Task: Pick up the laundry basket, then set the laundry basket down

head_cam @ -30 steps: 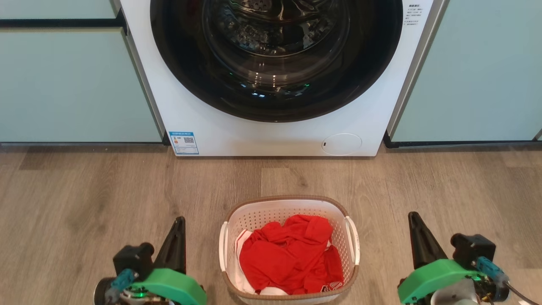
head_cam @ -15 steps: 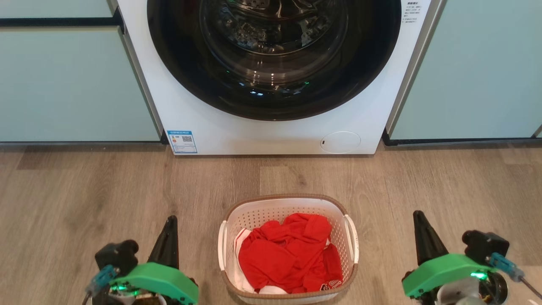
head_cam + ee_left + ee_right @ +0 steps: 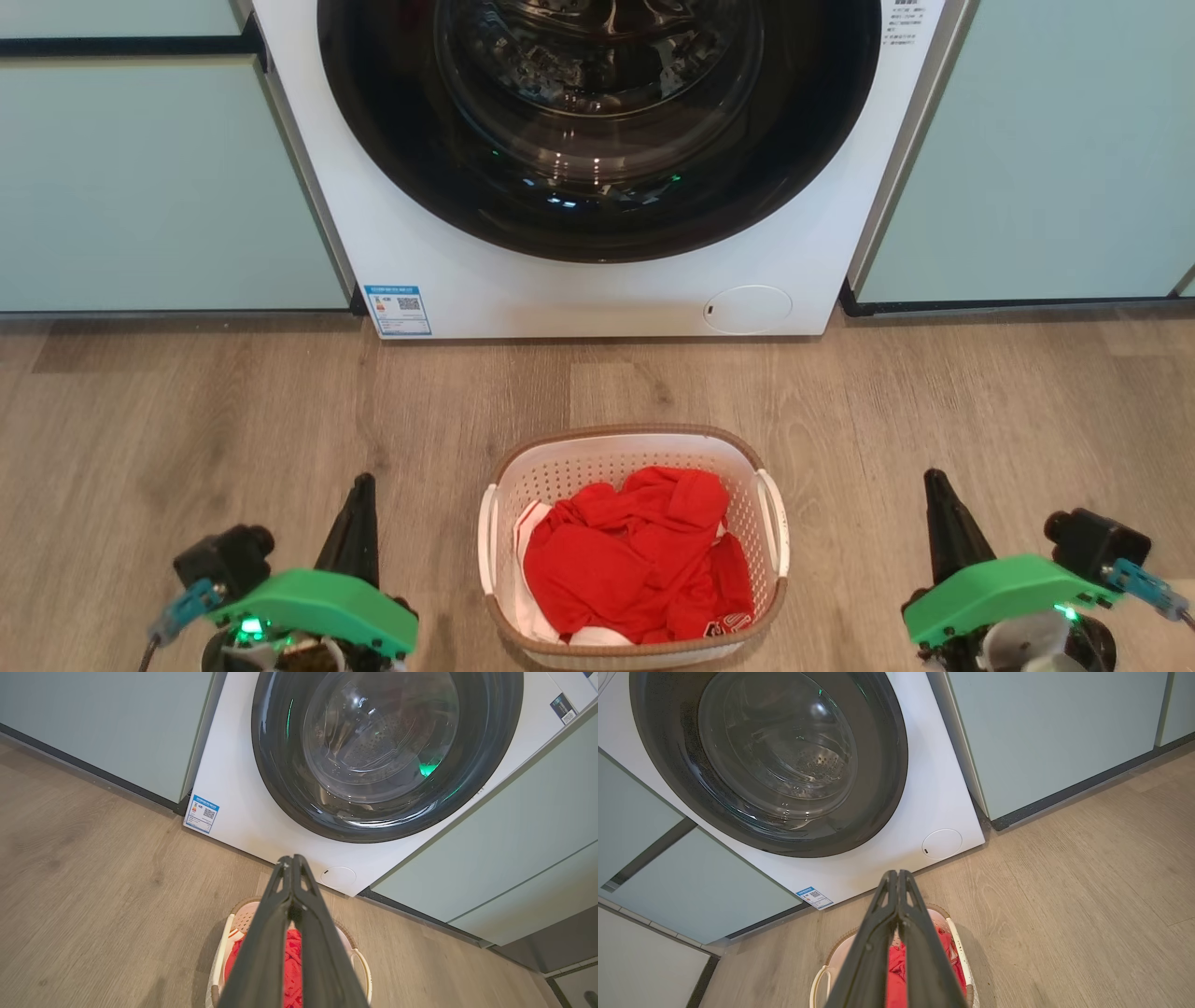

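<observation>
The laundry basket point(image 3: 597, 471) stands on the wood floor at the bottom centre of the head view, white and perforated with a brown rim, and red clothes point(image 3: 635, 560) lie inside it. My left gripper point(image 3: 361, 485) is shut and empty, a hand's width to the left of the basket's left handle point(image 3: 486, 537). My right gripper point(image 3: 935, 481) is also shut and empty, farther off to the right of the right handle point(image 3: 778, 523). In the left wrist view the shut left gripper point(image 3: 292, 859) crosses over the basket point(image 3: 219, 970). The right wrist view shows the shut right gripper point(image 3: 896, 873) above the basket point(image 3: 959, 952).
A white front-loading washing machine point(image 3: 467, 271) with a shut dark round door point(image 3: 597, 121) stands just behind the basket. Pale green cabinet fronts point(image 3: 140, 187) point(image 3: 1055, 168) flank it. A strip of bare wood floor point(image 3: 233, 411) lies between the machine and the basket, and on both sides.
Both grippers have drifted outward, away from the basket, and both stay shut. The head view has shifted slightly; the basket has not moved on the floor.
</observation>
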`<state>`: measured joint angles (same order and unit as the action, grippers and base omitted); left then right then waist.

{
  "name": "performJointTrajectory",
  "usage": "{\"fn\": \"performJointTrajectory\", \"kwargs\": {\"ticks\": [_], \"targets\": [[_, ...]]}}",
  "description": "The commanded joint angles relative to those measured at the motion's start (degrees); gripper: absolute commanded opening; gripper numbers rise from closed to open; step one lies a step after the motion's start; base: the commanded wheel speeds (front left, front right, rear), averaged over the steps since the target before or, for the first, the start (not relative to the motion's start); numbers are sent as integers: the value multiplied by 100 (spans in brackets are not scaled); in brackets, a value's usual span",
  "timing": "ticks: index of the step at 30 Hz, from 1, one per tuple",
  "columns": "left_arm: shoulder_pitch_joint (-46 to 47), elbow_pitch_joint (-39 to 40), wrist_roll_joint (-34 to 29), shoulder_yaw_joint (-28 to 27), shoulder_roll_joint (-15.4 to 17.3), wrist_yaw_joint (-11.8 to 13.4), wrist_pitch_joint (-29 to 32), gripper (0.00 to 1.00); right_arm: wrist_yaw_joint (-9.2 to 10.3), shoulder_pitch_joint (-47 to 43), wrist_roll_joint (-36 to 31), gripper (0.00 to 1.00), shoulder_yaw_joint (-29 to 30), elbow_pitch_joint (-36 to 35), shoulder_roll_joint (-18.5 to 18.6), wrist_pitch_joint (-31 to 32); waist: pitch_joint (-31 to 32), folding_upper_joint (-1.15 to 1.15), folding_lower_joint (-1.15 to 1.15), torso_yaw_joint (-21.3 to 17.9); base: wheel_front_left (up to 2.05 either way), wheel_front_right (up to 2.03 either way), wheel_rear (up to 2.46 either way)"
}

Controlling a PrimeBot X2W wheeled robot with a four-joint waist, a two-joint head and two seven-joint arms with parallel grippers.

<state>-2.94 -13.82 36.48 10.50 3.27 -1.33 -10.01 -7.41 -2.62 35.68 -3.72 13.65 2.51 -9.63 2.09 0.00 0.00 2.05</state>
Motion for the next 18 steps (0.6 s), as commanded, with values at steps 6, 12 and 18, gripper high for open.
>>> {"fn": "performJointTrajectory", "kwargs": {"ticks": [6,12,18], "targets": [[402,158,501,-206,62,-77,131,0,-3,367,522,0,69,-157,119,115,-17,0,0,-15,0,0,0],[430,149,816,-279,67,-109,209,0,-3,396,841,0,109,-147,126,190,-30,0,0,-27,0,0,0],[465,138,1192,-369,72,-147,303,0,-3,431,1222,0,159,-134,134,283,-45,0,0,-40,0,0,0]]}}
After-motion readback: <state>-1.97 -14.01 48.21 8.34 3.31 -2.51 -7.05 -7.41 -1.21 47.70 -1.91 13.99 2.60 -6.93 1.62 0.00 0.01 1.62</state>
